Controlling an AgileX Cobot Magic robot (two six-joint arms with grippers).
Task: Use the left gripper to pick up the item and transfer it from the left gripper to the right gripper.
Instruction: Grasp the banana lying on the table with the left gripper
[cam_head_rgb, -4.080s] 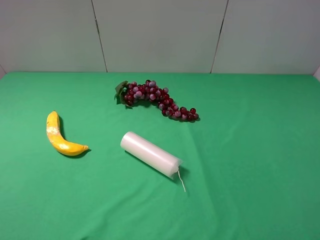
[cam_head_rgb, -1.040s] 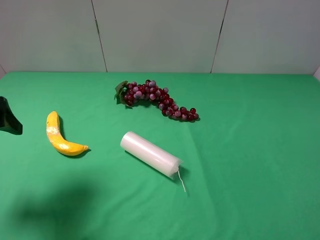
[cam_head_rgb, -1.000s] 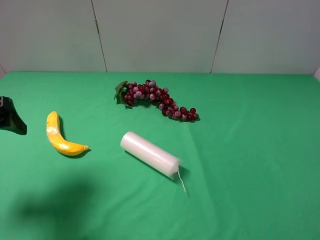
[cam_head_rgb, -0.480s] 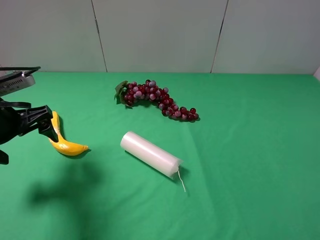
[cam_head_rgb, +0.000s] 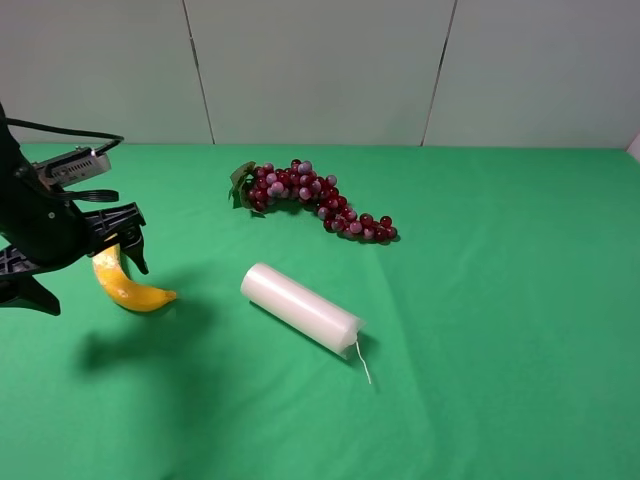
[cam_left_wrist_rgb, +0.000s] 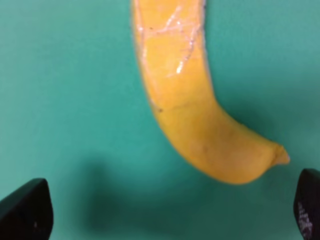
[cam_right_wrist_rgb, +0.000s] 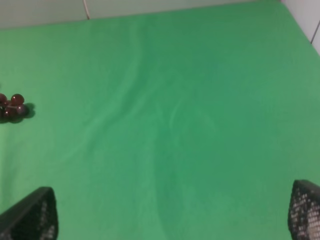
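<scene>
The yellow banana lies on the green cloth at the left; its far end is hidden behind my left gripper. The left gripper hovers above it, open and empty. In the left wrist view the banana fills the middle, with pale scuffs on one end and its pointed tip between the two black fingertips; the left gripper is wide open. My right gripper is open and empty over bare cloth; it does not show in the exterior high view.
A white plastic-wrapped roll lies right of the banana. A dark red grape bunch lies behind it; its end shows in the right wrist view. A grey wall bounds the table's back.
My left arm has come in from the left edge and moved right, until its open gripper is above the banana. The banana, roll and grapes have not moved.
</scene>
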